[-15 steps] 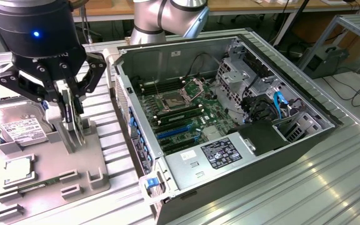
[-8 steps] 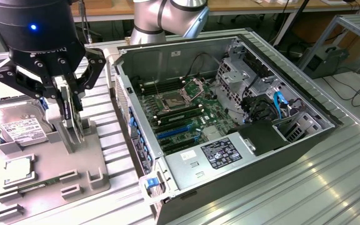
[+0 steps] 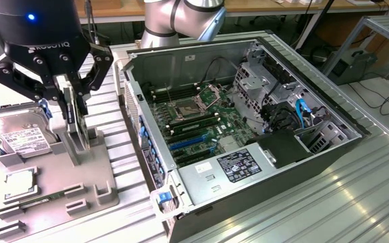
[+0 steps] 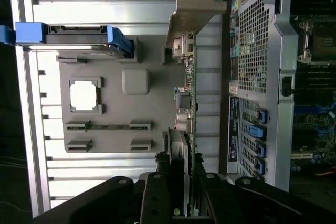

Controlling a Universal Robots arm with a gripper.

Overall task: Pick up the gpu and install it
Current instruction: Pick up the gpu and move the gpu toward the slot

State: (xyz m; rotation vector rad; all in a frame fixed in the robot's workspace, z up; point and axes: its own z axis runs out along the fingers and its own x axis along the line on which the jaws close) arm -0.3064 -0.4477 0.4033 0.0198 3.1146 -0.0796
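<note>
My gripper (image 3: 73, 114) hangs over the grey holder tray (image 3: 96, 195) at the exterior view's left, shut on the gpu (image 3: 77, 139). The card stands on edge between the fingers, its silver bracket at one end. I cannot tell whether its lower edge still touches the tray. In the wrist view the gpu (image 4: 188, 95) appears edge-on, a thin green board with its silver bracket at the far end, gripped by my gripper (image 4: 184, 187). The open computer case (image 3: 329, 109) lies to the exterior view's right, with the motherboard's blue slots (image 3: 186, 143) exposed.
On the grey tray (image 4: 157, 93) sit a silver hard drive (image 3: 18, 134) in a blue frame (image 4: 73, 35), a processor chip (image 4: 84, 95) and a narrow RAM stick (image 4: 107, 126). The case's perforated wall (image 4: 252, 51) stands close beside the card. Everything rests on a ribbed metal table (image 3: 329, 202).
</note>
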